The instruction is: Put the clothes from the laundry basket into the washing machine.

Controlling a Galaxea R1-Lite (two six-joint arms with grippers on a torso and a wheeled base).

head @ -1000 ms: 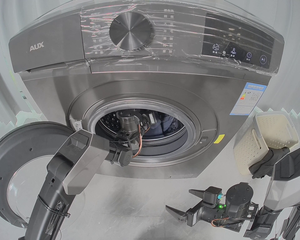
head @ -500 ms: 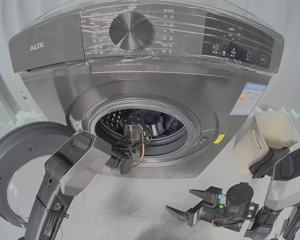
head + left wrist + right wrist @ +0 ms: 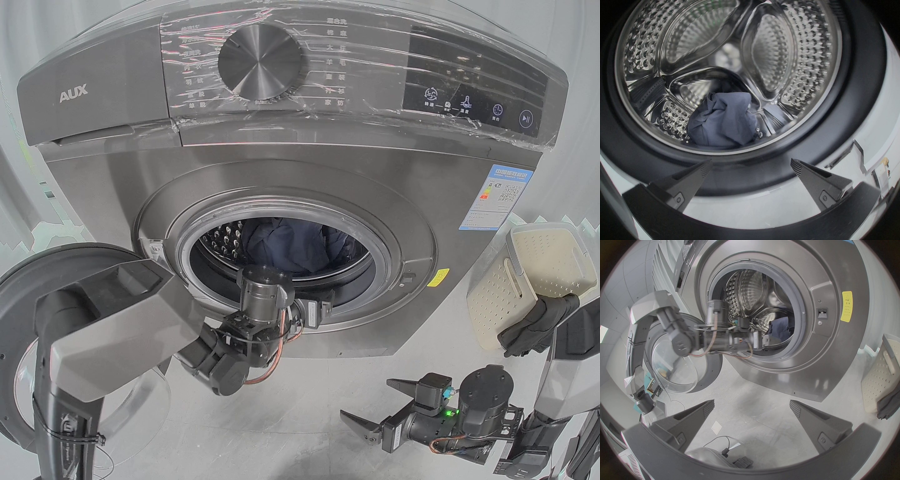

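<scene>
The washing machine stands with its door open. A dark blue garment lies crumpled inside the steel drum, also seen as the garment from my left wrist. My left gripper is open and holds nothing, just outside the drum's rubber rim. The cream laundry basket stands at the right with a black cloth hanging over its near edge. My right gripper hangs low over the floor in front of the machine, open, nothing between its fingers.
The round machine door is swung open at the left, behind my left arm. Grey floor lies bare between the machine's front and my right gripper. A cable and a small device lie on the floor below.
My left arm has drawn back out of the drum and lowered to its rim. The blue garment stays inside, now in plain sight. The right arm has barely moved.
</scene>
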